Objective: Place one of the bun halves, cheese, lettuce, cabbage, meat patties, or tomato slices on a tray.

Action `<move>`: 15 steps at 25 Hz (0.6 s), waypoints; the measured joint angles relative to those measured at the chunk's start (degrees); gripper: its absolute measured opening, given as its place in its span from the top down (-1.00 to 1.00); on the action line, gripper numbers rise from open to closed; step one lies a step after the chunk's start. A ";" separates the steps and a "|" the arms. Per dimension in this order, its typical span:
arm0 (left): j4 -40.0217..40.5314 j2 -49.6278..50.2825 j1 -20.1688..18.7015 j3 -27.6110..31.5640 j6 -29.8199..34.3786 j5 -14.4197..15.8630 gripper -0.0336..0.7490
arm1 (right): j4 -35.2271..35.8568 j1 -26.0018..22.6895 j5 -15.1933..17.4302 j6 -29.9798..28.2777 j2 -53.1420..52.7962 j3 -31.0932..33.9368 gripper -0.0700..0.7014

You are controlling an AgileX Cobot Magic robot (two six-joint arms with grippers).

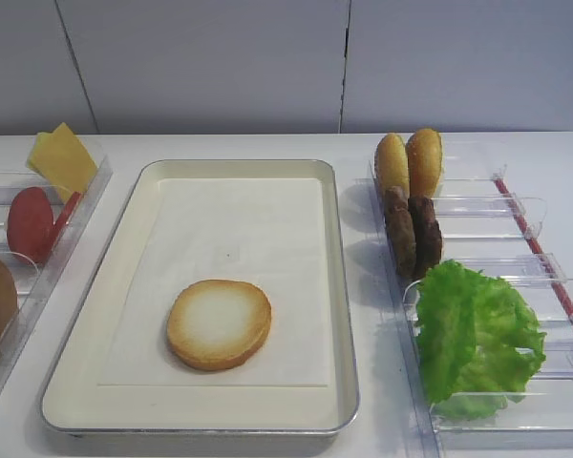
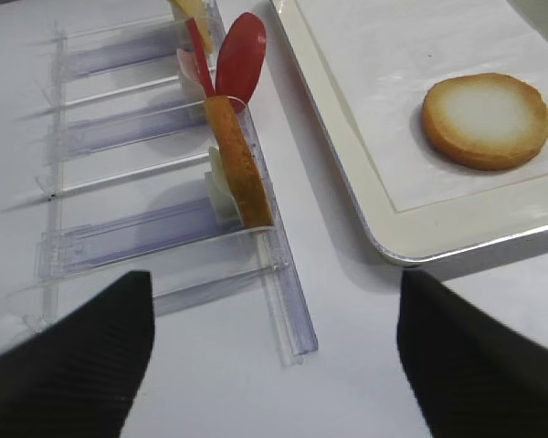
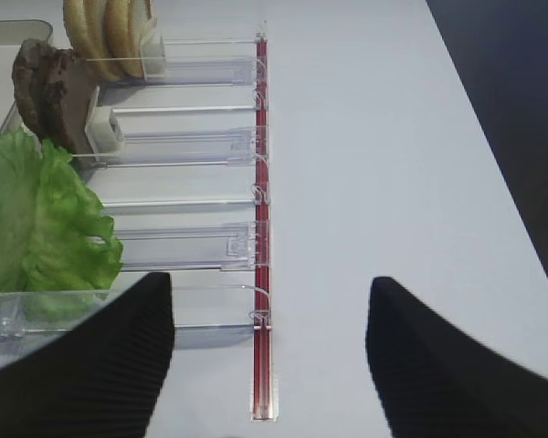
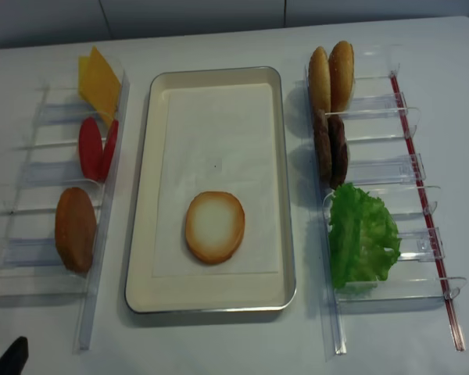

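Exterior high view: bun half (image 1: 219,323) lies flat, cut face up, on tray (image 1: 339,286); both claws apart, empty.

left clear holder (image 4: 55,234) | right clear holder (image 4: 391,234), red strip along outer edge | white table (image 4: 219,344) | wall behind, maybe panelled

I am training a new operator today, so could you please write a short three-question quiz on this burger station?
1. True or false: the bun half lies flat, cut face up, on the tray.
2. What stands on edge between the two golden buns and the lettuce?
3. The cheese sits on which side of the tray: A left, B right?

Key: 1 true. 2 the meat patties. 3 A.
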 joint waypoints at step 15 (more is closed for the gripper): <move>0.00 -3.41 0.00 3.07 1.12 0.96 -0.37 | 0.00 0.00 0.00 0.18 0.00 0.00 -0.42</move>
